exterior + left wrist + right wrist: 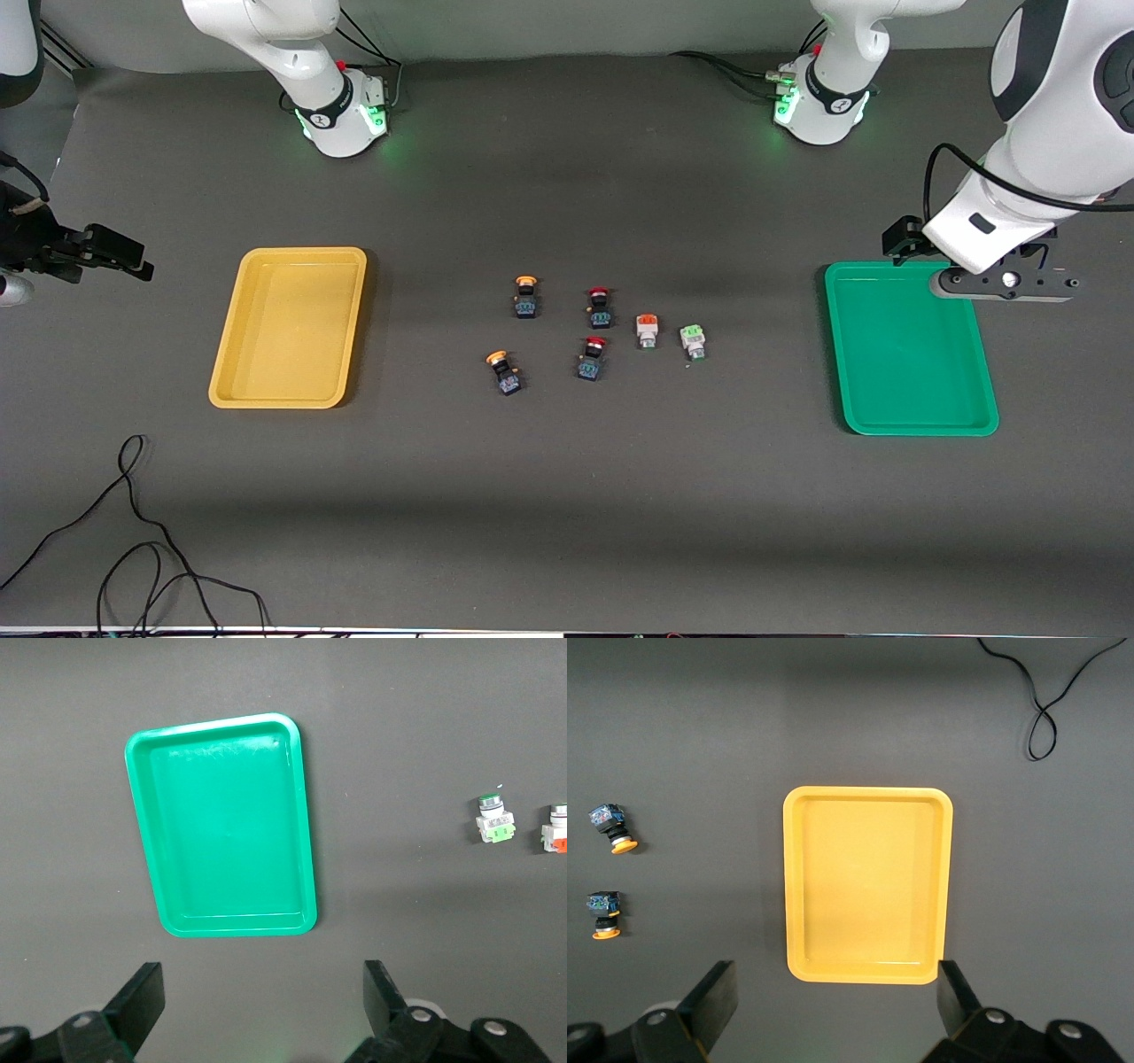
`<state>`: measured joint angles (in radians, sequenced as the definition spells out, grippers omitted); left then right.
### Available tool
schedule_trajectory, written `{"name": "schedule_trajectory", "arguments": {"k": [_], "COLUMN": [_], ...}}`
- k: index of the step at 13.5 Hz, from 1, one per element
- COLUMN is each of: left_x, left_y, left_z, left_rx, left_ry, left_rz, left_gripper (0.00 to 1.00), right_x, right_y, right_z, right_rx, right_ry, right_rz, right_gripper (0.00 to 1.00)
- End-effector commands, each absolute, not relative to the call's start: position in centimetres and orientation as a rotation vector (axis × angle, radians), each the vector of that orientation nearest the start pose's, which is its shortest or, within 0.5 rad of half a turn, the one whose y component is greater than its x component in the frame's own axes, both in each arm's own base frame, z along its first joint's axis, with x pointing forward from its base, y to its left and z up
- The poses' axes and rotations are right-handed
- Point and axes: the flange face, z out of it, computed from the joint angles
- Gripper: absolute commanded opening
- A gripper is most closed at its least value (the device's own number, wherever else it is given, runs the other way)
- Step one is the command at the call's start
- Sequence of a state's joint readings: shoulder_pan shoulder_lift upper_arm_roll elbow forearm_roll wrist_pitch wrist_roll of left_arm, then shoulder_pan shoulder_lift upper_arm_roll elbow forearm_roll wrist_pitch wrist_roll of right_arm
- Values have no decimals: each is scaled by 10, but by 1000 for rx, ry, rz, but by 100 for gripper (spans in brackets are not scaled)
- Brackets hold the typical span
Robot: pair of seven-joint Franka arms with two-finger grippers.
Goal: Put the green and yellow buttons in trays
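Two yellow-capped buttons (pixel 525 297) (pixel 505 372) and a green-capped white button (pixel 693 341) lie on the dark table between the trays. The yellow tray (pixel 301 254) is toward the right arm's end and the green tray (pixel 921 428) toward the left arm's end; both hold nothing. My left gripper (pixel 1005 283) hangs open and empty over the green tray's corner. Its wrist view shows the green tray (pixel 304 815) and green button (pixel 494 818). My right gripper (pixel 97 252) hangs open and empty beside the yellow tray. Its wrist view shows the yellow tray (pixel 868 794) and both yellow buttons (pixel 611 828) (pixel 604 914).
Two red-capped black-blue buttons (pixel 600 307) (pixel 592 358) and an orange-capped white button (pixel 647 330) lie among the task's buttons. A loose black cable (pixel 133 532) lies near the front camera at the right arm's end.
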<state>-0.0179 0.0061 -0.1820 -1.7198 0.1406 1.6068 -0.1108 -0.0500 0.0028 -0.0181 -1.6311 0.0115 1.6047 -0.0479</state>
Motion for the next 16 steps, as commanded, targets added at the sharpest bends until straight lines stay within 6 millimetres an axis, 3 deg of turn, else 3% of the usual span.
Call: {"name": "schedule_trajectory", "arguments": {"k": [1,11,13,15,16], "left_x": [543,544,544,544,545], "left_y": [-94,-93,-93,-93,-93], "left_z": [557,556,556,555,553], "left_rx": [-2991,-2992,-2992,-2993,-3000], "left_ry": [173,171,171,173,170], "left_rz": [134,137,137,142,148], "left_gripper": [100,100,100,100,100], "right_x": [553,545,540,533,531], "right_y": [-38,-29,-15,12,37], "right_z": [603,599,597,588,583], "right_rx": [-3147,-3144,-3143,-3130,-3124], "right_ry": [50,41,7,15,66], "right_rz": [42,114,126,140,149], "right_gripper": [100,100,100,100,100]}}
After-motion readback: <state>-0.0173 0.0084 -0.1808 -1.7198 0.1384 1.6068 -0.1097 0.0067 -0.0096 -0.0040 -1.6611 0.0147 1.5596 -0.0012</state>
